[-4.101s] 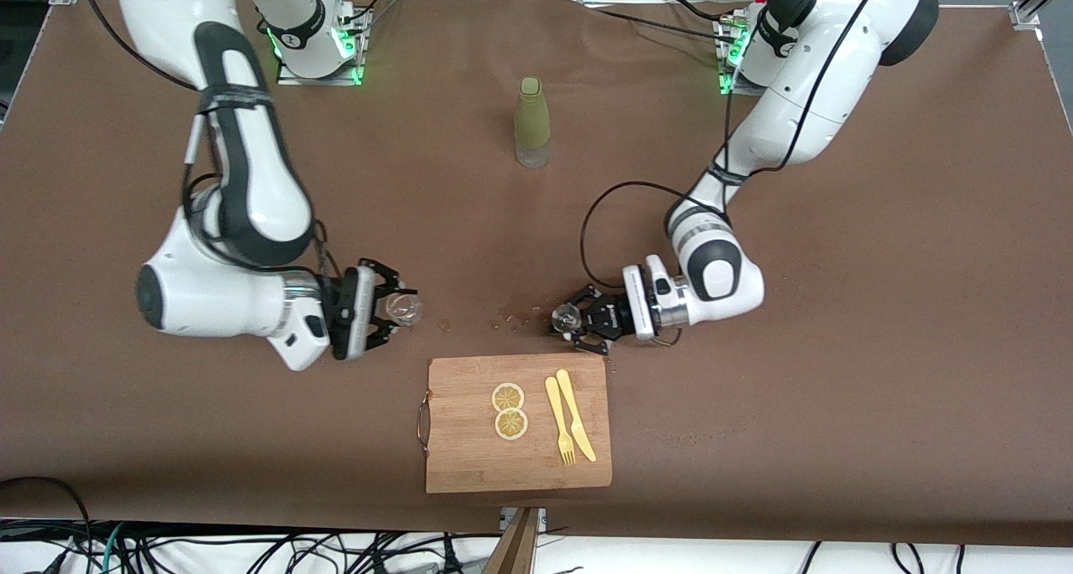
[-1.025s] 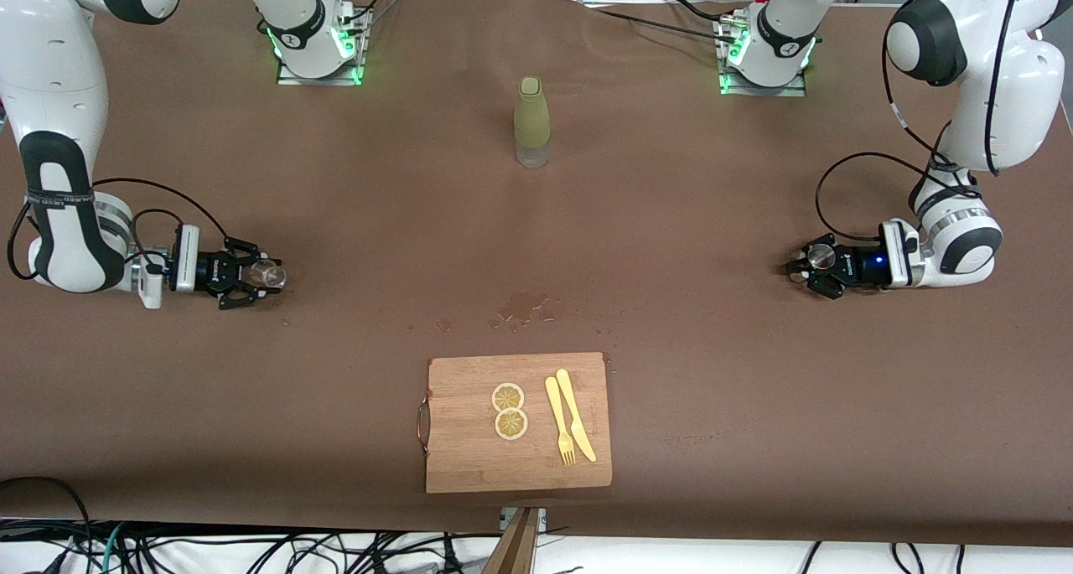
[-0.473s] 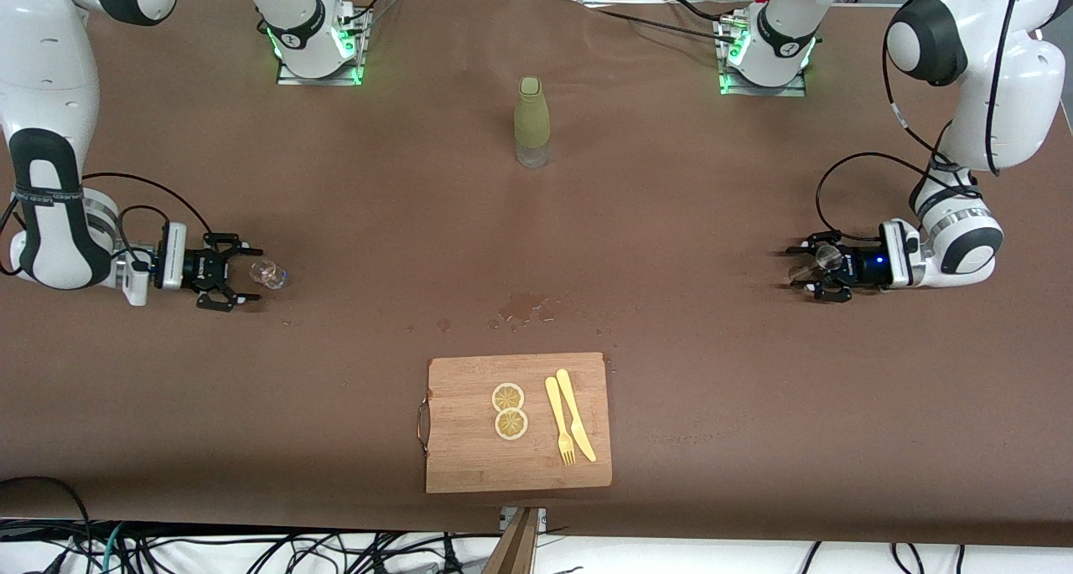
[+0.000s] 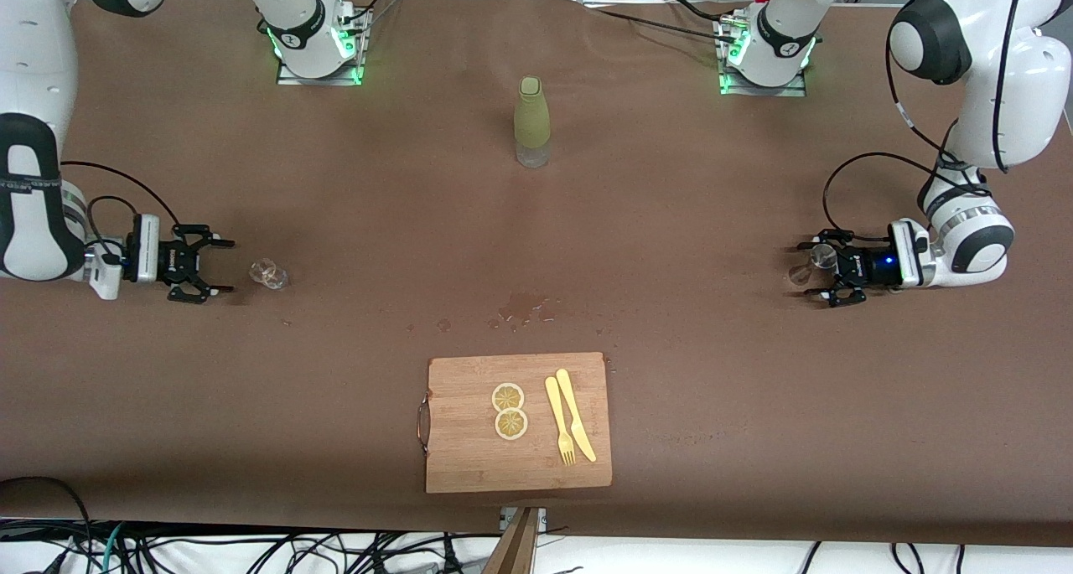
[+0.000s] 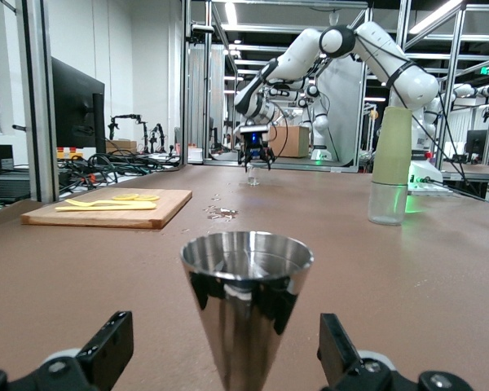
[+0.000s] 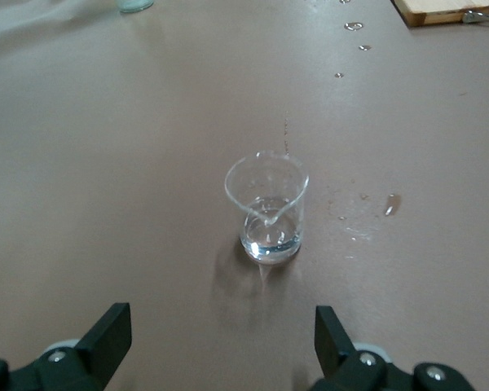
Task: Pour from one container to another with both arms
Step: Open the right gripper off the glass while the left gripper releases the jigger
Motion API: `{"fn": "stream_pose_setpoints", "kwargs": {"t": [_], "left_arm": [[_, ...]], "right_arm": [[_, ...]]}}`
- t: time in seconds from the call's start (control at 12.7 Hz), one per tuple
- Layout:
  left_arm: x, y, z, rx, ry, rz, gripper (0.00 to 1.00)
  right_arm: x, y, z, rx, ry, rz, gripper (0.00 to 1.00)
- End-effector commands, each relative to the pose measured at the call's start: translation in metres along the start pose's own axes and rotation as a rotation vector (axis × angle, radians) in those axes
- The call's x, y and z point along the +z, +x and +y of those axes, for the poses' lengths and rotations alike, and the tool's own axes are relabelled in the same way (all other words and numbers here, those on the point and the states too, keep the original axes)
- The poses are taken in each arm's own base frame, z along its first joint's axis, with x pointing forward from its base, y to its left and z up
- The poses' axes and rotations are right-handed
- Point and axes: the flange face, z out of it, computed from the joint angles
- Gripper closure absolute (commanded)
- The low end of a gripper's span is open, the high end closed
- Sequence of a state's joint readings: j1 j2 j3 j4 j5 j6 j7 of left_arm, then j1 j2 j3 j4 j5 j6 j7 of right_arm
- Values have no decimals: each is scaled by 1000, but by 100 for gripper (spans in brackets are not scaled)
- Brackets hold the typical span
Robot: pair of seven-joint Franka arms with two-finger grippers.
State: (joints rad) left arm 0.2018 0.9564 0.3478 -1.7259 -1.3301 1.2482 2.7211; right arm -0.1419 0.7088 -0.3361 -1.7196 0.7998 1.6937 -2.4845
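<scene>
A: Status check. Tiny clear glass cup (image 4: pixel 268 273) stands upright on the brown table (image 4: pixel 671 222), toward the right arm's end, well apart from the bamboo cutting board (image 4: pixel 517 423). Right gripper (image 4: pixel 220 265) sits low just beside the cup, jaws wide, holding nothing.

B: Right wrist view agrees: cup is clear of both fingers (image 6: pixel 106 338), with only a thin film of liquid at its bottom. And the other one?

A: Small shiny steel hourglass jigger (image 4: pixel 820 260) is upright on the table toward the left arm's end, equally far from the board. Left gripper (image 4: pixel 826 272) straddles it, jaws wide. In the left wrist view the steel cone sits centred between the black fingers (image 5: pixel 106 350) with gaps on each side, so I'd say it isn't held.

B: So my read is pour done, both vessels set down, step in hand is backing off.

A: Same judgement. To do it well, the left should pull straight back along its own axis with no sideways drift, since the jigger is narrow-waisted and probably tips easily. Lift only once the fingertips are past the rim.

B: Right has more margin, already off the glass. Keep the jaws wide and avoid sweeping across.

A: Wet patch (image 4: pixel 524 307) lies just above the board, farther from the camera; neither retreat path should cross it. Olive-green bottle with clear base (image 4: pixel 531 121) stands well apart from the board, nearer the bases.
</scene>
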Motion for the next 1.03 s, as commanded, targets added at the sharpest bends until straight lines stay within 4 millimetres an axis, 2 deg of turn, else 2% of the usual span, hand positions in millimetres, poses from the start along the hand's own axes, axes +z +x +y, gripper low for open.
{"fn": "stream_pose_setpoints", "kwargs": {"t": [0.0, 0.08, 0.24, 0.32, 0.55, 0.71, 0.87, 0.95], "left_arm": [[-28, 32, 2, 10, -52, -92, 0], [-38, 45, 3, -23, -74, -129, 0], [-63, 78, -1, -36, -56, -223, 0], [-82, 101, -3, -47, -31, -298, 0], [-110, 179, -11, -146, 24, -503, 0], [-116, 232, -13, -252, 74, -628, 0], [-109, 291, -16, -375, 147, -768, 0], [-102, 313, -15, -463, 186, -817, 0]], "right_arm": [[-40, 45, -6, 80, 25, -78, 0], [-50, 58, -6, 122, 24, -105, 0], [-62, 98, -1, 188, 29, -155, 0], [-67, 116, 0, 235, 34, -190, 0], [-63, 172, 10, 363, 27, -241, 0], [-56, 220, 19, 447, 2, -311, 0], [-46, 284, 23, 544, -56, -444, 0], [-38, 311, 22, 590, -80, -498, 0]]}}
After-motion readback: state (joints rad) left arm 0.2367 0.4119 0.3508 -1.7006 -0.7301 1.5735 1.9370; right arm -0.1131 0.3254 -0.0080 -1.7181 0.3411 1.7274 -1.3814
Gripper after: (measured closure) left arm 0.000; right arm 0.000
